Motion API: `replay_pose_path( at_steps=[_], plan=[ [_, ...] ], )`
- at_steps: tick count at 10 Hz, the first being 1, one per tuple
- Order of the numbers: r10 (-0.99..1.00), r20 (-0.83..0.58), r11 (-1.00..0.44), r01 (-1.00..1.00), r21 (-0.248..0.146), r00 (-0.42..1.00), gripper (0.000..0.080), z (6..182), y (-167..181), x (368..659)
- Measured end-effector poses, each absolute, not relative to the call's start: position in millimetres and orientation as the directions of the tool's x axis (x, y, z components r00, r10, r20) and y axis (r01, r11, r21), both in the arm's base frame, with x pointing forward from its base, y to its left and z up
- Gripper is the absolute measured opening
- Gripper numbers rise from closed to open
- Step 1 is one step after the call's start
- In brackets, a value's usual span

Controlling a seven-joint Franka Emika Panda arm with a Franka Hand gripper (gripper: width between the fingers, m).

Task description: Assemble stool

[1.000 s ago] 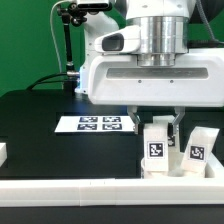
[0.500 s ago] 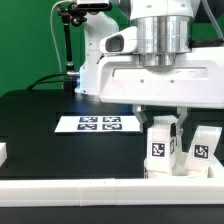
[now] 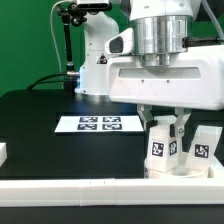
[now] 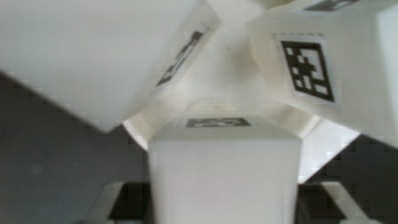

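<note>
1. Gripper (image 3: 165,127) points straight down at the near right part of the black table (image 3: 40,130), fingers clamped on the top of an upright white leg block (image 3: 160,150); one dark finger (image 3: 180,128) shows beside the block's upper edge.
2. Held leg block shows its square marker tag toward the exterior camera. Cannot tell whether its base touches the table or the seat.
3. A second leg block (image 3: 200,147) stands just to the exterior view's right of the held one, also tagged, tilted slightly.
4. Marker board (image 3: 97,124) lies flat on the table, left of the gripper and farther back.
5. White border rail (image 3: 80,188) runs along the near edge.
6. Wrist view: held block (image 4: 217,165) fills the centre between the fingers; the tagged neighbouring block (image 4: 317,70) sits close by.
</note>
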State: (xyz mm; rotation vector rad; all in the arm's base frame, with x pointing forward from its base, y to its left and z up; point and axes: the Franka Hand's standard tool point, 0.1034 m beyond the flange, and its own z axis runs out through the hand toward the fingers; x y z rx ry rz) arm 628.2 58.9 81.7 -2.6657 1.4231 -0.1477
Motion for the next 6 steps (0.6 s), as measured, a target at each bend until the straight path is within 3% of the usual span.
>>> replay_pose_path(
  at_steps=[3, 6],
  plan=[
    [-0.954, -0.041, -0.285, -0.942, -0.175, 0.296, 0.0341, 81.8, 61.9, 629.5],
    [-0.993, -0.114, -0.007, -0.986, -0.167, 0.027, 0.0341, 81.3, 63.7, 630.1]
  ],
)
